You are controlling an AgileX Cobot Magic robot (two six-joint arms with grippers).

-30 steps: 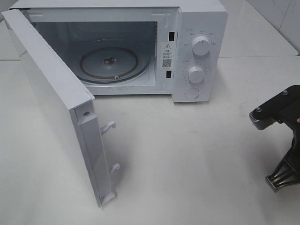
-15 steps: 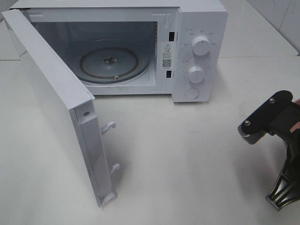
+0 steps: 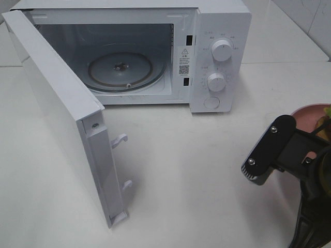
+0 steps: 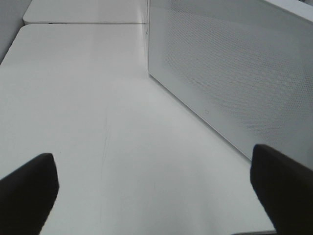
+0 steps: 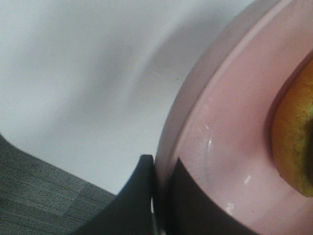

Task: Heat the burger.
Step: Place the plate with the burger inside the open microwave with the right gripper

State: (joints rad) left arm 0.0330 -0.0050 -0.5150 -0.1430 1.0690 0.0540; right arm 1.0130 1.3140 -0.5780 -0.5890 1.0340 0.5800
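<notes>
White tabletop (image 3: 207,170) carries a microwave (image 3: 222,31) at upper centre, door (image 3: 51,103) swung wide for loading, while at the right edge the right gripper (image 5: 159,169) pinches the rim of the pink plate (image 5: 220,122) so the burger (image 5: 293,127) on it rides along; the left gripper (image 4: 154,191) gapes empty.

right arm (image 3: 269,150) — black plate, two silver screws | left gripper (image 4: 156,188) — black

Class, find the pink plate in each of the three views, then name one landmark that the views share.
Exterior high: the plate sits at the right edge, partly hidden behind the right arm.
Left wrist: not in view.
Right wrist: the plate is seen close up, filling about half the picture.
Shared landmark: the white table shows in all three.
</notes>
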